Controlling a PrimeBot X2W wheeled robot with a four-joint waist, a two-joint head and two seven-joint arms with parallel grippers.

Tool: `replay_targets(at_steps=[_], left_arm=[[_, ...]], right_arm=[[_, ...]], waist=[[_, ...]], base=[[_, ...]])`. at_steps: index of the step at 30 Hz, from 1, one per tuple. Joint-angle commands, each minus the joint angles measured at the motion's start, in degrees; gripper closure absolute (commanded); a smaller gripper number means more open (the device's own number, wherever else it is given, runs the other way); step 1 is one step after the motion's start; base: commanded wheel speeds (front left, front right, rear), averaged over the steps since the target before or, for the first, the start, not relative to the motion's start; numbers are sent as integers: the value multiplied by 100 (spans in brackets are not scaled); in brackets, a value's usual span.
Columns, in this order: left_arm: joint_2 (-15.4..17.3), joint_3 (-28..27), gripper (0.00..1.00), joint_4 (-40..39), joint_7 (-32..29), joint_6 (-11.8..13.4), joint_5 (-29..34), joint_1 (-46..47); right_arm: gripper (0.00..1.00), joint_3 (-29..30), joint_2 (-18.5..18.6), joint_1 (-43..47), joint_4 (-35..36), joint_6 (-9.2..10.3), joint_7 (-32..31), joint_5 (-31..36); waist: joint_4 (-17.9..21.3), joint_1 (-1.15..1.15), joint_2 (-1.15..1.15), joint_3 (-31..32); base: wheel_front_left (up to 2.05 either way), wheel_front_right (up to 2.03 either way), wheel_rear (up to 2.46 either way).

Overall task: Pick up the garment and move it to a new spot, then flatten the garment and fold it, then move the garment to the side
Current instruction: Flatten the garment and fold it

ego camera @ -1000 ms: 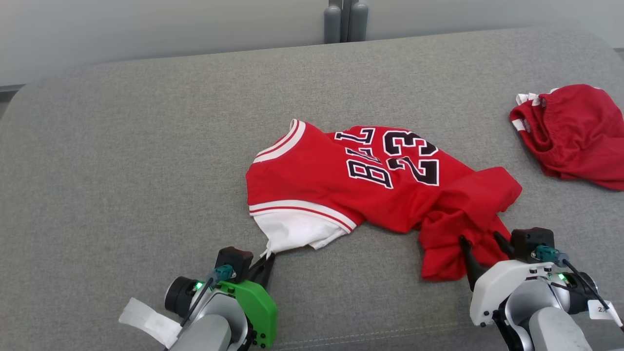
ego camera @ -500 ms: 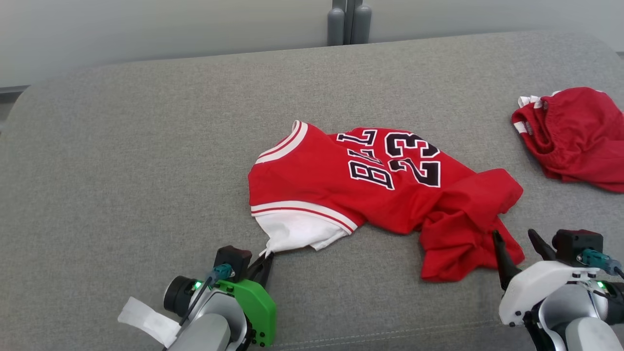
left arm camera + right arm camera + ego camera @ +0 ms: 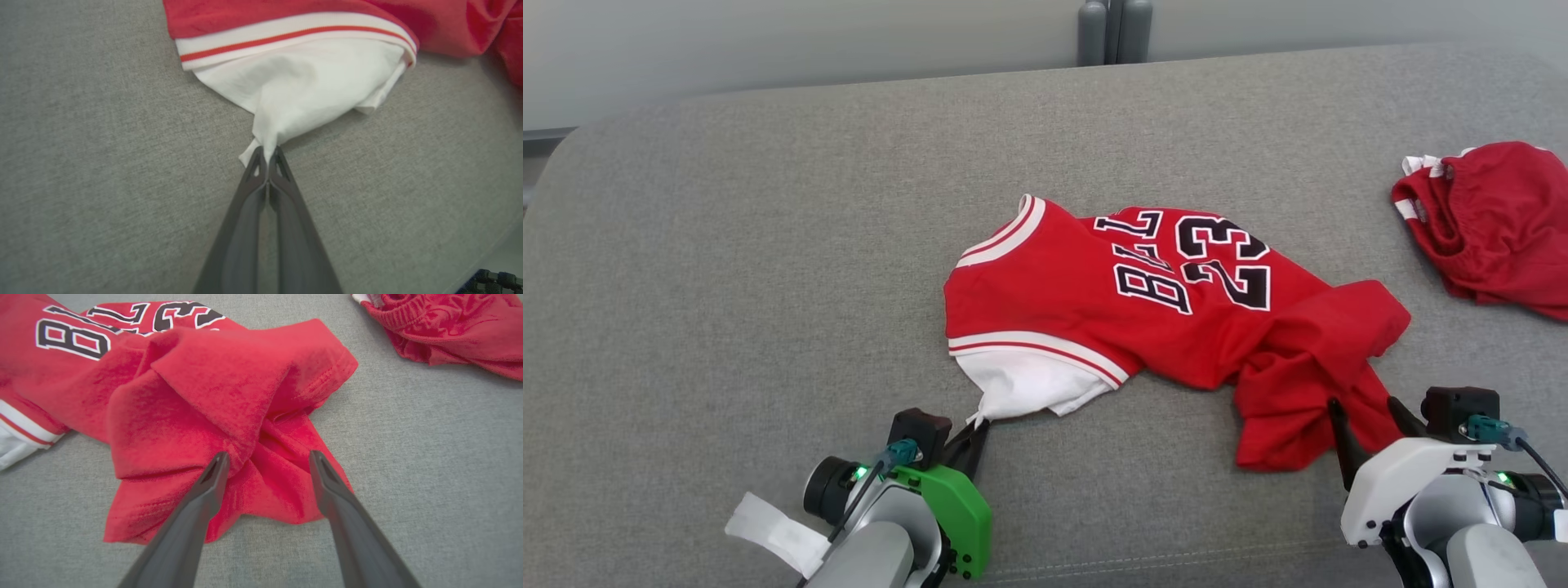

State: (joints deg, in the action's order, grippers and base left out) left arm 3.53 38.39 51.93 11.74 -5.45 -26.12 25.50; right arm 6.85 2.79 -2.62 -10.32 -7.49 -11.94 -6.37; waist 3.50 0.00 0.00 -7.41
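The red jersey [image 3: 1054,302] bore the black, white-edged number "23"; beside it, of the creased lettering, only "B" and "L" could be read.

The jersey [image 3: 1094,318] lies on the cushion [image 3: 727,286], spread out on its left and heaped on its near right. To the jersey's right and a little behind it, well apart, lie the shorts [image 3: 1494,220] on the same cushion, and behind the jersey, past the cushion's far edge, stand the posts [image 3: 1115,28]. The left gripper [image 3: 976,429] sits before the jersey's near-left corner, touching its tip, and the right gripper [image 3: 1364,404] before the heap, a finger on either side of a fold.
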Motion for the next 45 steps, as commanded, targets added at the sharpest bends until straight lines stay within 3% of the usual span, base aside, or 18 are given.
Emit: replay_targets(at_steps=[1,10,11,12,19,26,38,45], left_arm=[[48,3,100,-7,11,38,-36,107],[91,26,100,-17,18,67,-80,133],[95,31,100,-21,19,68,-91,140],[97,34,100,-25,20,72,-100,141],[108,53,100,-37,29,96,-126,185],[104,-46,100,-126,121,155,-232,225],[308,-927,100,-1440,278,236,-1003,89],[499,-1394,100,-2362,141,511,-1318,336]], right_arm=[[0,-9,20,-136,-93,1,67,-18],[0,-106,19,-601,-877,1,124,-61],[35,-100,23,-704,-1042,2,97,-113],[53,-133,19,-767,-1113,2,93,-127],[100,-195,18,-976,-1414,2,114,-140],[100,-152,19,-893,-1179,2,110,-45],[100,-86,96,-649,521,2,-385,-80],[100,-603,690,-1497,617,5,-697,-51]], waist=[[-79,0,0,-51],[-282,0,0,-157],[-314,0,0,-181],[-329,0,0,-194],[-410,0,0,-259],[-453,0,0,-214],[-415,0,0,-1],[-336,0,0,29]], base=[[0,0,0],[0,0,0],[0,0,0],[0,0,0],[0,0,0],[0,0,0],[0,0,0],[0,0,0]])
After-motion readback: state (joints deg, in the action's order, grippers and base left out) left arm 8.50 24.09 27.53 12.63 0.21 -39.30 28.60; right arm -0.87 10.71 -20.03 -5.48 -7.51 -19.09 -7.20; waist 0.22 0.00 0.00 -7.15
